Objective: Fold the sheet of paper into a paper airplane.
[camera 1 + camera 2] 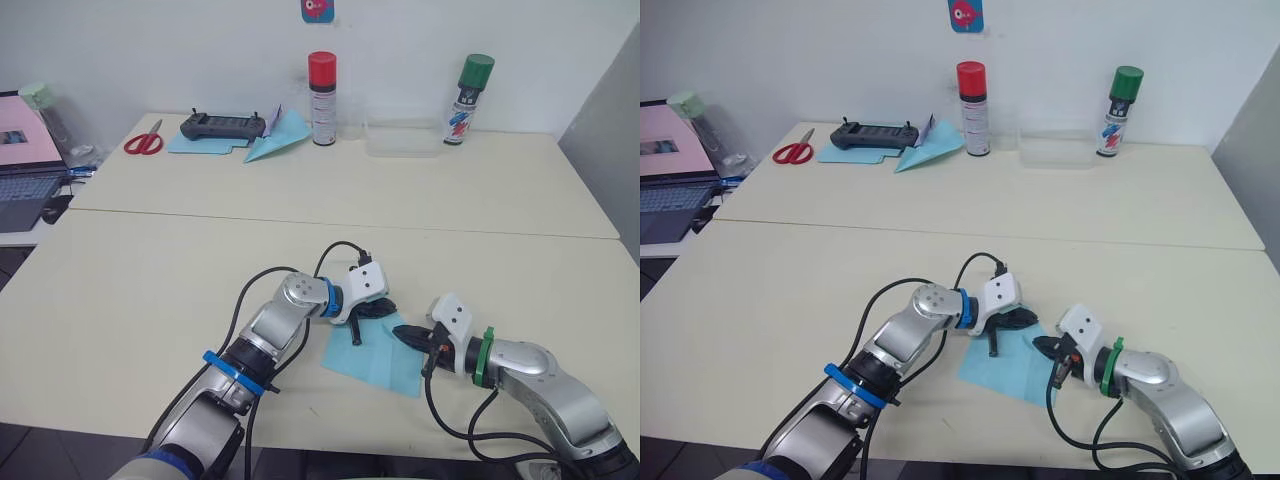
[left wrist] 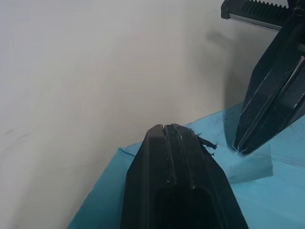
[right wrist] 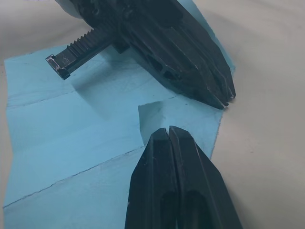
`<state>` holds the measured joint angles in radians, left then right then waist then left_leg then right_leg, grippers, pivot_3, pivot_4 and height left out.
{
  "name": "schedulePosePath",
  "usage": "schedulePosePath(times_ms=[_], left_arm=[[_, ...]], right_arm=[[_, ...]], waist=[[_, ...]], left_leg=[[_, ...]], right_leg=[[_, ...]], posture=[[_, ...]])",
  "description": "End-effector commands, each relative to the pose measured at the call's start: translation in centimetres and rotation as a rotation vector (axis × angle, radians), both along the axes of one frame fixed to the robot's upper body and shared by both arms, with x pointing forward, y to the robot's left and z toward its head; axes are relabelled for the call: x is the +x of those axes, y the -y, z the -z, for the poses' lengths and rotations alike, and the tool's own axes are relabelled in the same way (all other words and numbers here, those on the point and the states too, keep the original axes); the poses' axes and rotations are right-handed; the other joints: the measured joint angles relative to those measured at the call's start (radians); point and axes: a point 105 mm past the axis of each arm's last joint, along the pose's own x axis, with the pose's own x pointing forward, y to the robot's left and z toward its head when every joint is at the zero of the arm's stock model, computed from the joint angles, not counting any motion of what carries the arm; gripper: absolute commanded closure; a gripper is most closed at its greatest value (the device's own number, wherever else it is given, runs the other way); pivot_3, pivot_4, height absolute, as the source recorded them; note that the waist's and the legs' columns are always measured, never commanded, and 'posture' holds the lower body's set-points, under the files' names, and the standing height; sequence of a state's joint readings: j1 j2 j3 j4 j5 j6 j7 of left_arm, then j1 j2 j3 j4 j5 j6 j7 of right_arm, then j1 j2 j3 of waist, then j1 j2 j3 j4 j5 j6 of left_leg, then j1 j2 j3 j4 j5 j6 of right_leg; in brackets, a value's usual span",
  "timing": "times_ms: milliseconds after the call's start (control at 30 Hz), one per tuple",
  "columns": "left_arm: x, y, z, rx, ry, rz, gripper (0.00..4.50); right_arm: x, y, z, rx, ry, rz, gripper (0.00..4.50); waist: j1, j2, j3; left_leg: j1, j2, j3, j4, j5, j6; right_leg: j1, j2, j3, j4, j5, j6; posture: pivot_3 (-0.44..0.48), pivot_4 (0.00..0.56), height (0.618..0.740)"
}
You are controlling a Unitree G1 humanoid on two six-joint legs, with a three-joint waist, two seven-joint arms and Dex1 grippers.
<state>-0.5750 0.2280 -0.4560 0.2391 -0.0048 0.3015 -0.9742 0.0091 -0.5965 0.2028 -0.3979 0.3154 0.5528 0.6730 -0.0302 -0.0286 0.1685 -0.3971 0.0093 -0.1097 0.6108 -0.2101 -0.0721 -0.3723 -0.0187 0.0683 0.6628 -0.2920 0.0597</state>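
Note:
The sheet of paper (image 1: 366,366) lies flat on the near part of the table, light blue with crease lines. A small corner flap (image 3: 151,116) is folded over near its far edge. My left gripper (image 1: 380,312) is shut, its tips resting on the sheet's far edge. My right gripper (image 1: 402,336) is shut too and reaches in from the right, its tips on the paper just beside the flap. In the right wrist view the left gripper's fingertips (image 3: 223,99) lie a short way ahead of my right ones. Neither pair of fingers has paper between them.
At the back of the table are red scissors (image 1: 144,143), a black controller (image 1: 222,125) on a blue sheet (image 1: 198,144), a light-blue paper dart (image 1: 276,140), a red-capped can (image 1: 322,86), a clear box (image 1: 401,139) and a green-capped can (image 1: 470,100). A laptop (image 1: 22,172) sits far left.

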Motion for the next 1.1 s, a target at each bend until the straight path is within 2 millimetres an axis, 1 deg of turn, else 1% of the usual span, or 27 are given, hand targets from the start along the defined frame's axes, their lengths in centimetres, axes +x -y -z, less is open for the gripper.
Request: schedulePosePath(times_ms=[33, 100, 200, 267, 333, 400, 467, 567, 667, 733, 767, 867, 1033, 1100], left_arm=[[-0.8, 1.0, -1.6, -0.089, -0.007, 0.029, 4.50], [-1.1, 1.6, -2.3, -0.133, -0.029, 0.038, 4.50], [-1.7, 2.1, -2.7, -0.167, -0.068, 0.060, 4.50], [-2.3, 2.2, -1.9, -0.135, -0.087, 0.084, 4.50], [-1.7, 1.4, 0.0, -0.046, -0.085, 0.042, 4.50], [-0.8, -0.1, 2.0, 0.059, -0.081, -0.016, 4.50], [-0.2, -1.0, 2.8, 0.091, -0.076, -0.053, 4.50], [1.0, -1.9, 3.2, 0.111, -0.058, -0.121, 4.50], [3.3, -3.3, 3.3, 0.123, 0.004, -0.252, 4.50], [4.9, -4.5, 2.9, 0.110, 0.038, -0.355, 4.50], [5.4, -5.1, 2.7, 0.100, 0.042, -0.390, 4.50], [6.1, -6.6, 1.8, 0.055, 0.052, -0.438, 4.50], [6.1, -7.1, -3.1, -0.194, 0.051, -0.436, 4.50], [5.7, -7.7, -4.2, -0.236, 0.028, -0.435, 4.50]], right_arm=[[-0.6, -0.2, 1.5, -0.024, -0.055, -0.005, 4.48], [-0.5, -0.1, 1.7, -0.032, -0.055, -0.003, 4.48], [-0.6, 0.0, 1.8, -0.037, -0.057, -0.003, 4.48], [-0.6, 0.0, 1.9, -0.042, -0.056, -0.003, 4.48], [-0.7, 0.0, 1.9, -0.044, -0.055, 0.000, 4.48], [-0.7, 0.1, 1.9, -0.047, -0.054, 0.004, 4.48], [-0.7, 0.2, 2.0, -0.049, -0.055, 0.005, 4.48], [-0.8, 0.4, 2.1, -0.055, -0.057, 0.005, 4.48], [-0.9, 0.3, 2.3, -0.056, -0.059, 0.006, 4.48], [-0.9, 0.2, 2.4, -0.056, -0.059, 0.003, 4.48], [-0.8, 0.1, 2.4, -0.056, -0.058, 0.002, 4.48], [-0.7, 0.0, 2.4, -0.054, -0.055, 0.000, 4.48], [0.0, -0.2, 2.4, -0.054, -0.043, 0.000, 4.48], [0.4, -0.3, 2.3, -0.050, -0.034, 0.004, 4.48]], waist=[[-0.001, 0.000, 0.000], [-0.001, 0.000, 0.000], [-0.002, 0.000, 0.000], [-0.002, 0.000, 0.000], [-0.003, 0.000, 0.000], [-0.003, 0.000, 0.000], [-0.002, 0.000, -0.001], [-0.002, 0.000, -0.002], [-0.002, -0.001, -0.004], [-0.004, -0.001, -0.006], [-0.006, -0.002, -0.006], [-0.011, -0.001, -0.006], [-0.015, -0.001, -0.005], [-0.015, -0.001, -0.004]], left_leg=[[0.000, 0.000, 0.000, 0.000, 0.000, 0.000], [0.000, 0.000, 0.000, 0.000, 0.000, 0.000], [0.001, 0.000, 0.000, 0.000, 0.000, 0.000], [0.001, 0.000, 0.000, 0.000, 0.000, 0.000], [0.001, 0.000, 0.000, 0.000, 0.000, 0.000], [0.001, 0.000, 0.000, 0.000, 0.000, 0.000], [0.002, 0.000, 0.000, 0.000, 0.000, 0.000], [0.003, 0.000, 0.000, 0.000, 0.000, 0.000], [0.006, 0.000, 0.000, 0.001, 0.000, 0.000], [0.008, 0.000, 0.001, 0.001, 0.000, 0.000], [0.010, 0.001, 0.001, 0.001, 0.000, 0.000], [0.014, 0.001, 0.001, 0.000, 0.000, 0.000], [0.014, 0.002, 0.002, -0.002, 0.000, 0.000], [0.013, 0.002, 0.001, -0.002, 0.000, 0.000]], right_leg=[[0.000, 0.000, 0.000, 0.000, 0.000, 0.000], [0.000, 0.000, 0.000, 0.000, 0.000, 0.000], [0.000, 0.000, 0.000, 0.001, 0.000, 0.000], [0.000, 0.000, 0.000, 0.001, 0.000, 0.000], [0.000, 0.000, 0.000, 0.001, 0.000, 0.000], [0.001, 0.000, 0.000, 0.001, 0.000, 0.000], [0.001, 0.000, 0.000, 0.001, 0.000, 0.000], [0.003, 0.000, 0.000, 0.000, 0.000, 0.000], [0.005, 0.000, 0.001, 0.001, 0.000, 0.000], [0.006, 0.000, 0.001, 0.001, 0.000, 0.000], [0.008, 0.000, 0.001, 0.001, 0.000, 0.000], [0.012, 0.000, 0.001, 0.001, 0.000, 0.000], [0.012, 0.000, 0.000, 0.000, 0.000, 0.000], [0.010, 0.000, 0.000, 0.000, 0.000, 0.000]], posture=[[0.000, 0.150, 0.740], [0.000, 0.150, 0.740], [0.000, 0.150, 0.740], [0.000, 0.150, 0.740], [0.000, 0.150, 0.740], [0.000, 0.150, 0.740], [0.000, 0.150, 0.740], [0.000, 0.150, 0.740], [0.000, 0.150, 0.740], [0.000, 0.150, 0.740], [0.000, 0.150, 0.740], [0.000, 0.150, 0.740], [0.000, 0.150, 0.740], [0.000, 0.150, 0.740]])
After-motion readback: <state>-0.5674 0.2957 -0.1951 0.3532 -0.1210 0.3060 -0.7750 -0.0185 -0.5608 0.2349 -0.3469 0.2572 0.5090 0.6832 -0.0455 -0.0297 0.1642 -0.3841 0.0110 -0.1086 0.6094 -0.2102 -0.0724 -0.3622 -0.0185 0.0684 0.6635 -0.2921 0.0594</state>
